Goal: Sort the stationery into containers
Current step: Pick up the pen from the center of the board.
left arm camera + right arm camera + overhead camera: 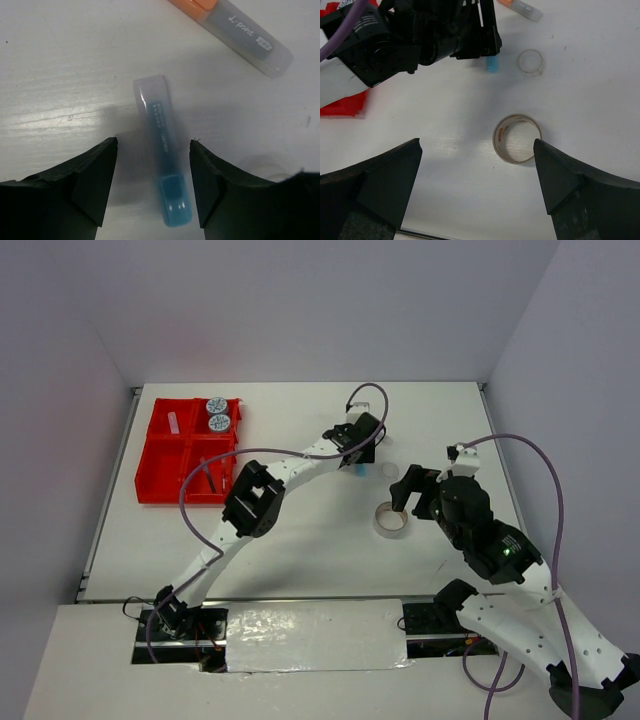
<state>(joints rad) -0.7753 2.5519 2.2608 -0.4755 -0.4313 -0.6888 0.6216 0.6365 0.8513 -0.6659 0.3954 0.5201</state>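
A light-blue marker [160, 145] lies on the white table, its cap end between the fingers of my open left gripper [154, 142], which is closing on it. An orange-capped marker [235, 27] lies just beyond. In the top view the left gripper [362, 455] is at the table's middle back. My right gripper [477, 145] is open and empty above a white tape roll [517, 138], which lies near its right finger. A small clear tape roll [530, 61] lies farther back. The red tray [185, 450] at the far left holds two blue-lidded tubs [217, 414], a short marker [172, 423] and a pen [210, 475].
The left arm [420, 35] stretches across the table from the near left to the middle and fills the upper left of the right wrist view. The white tape roll [392, 520] and the clear one [390, 470] lie between the two grippers.
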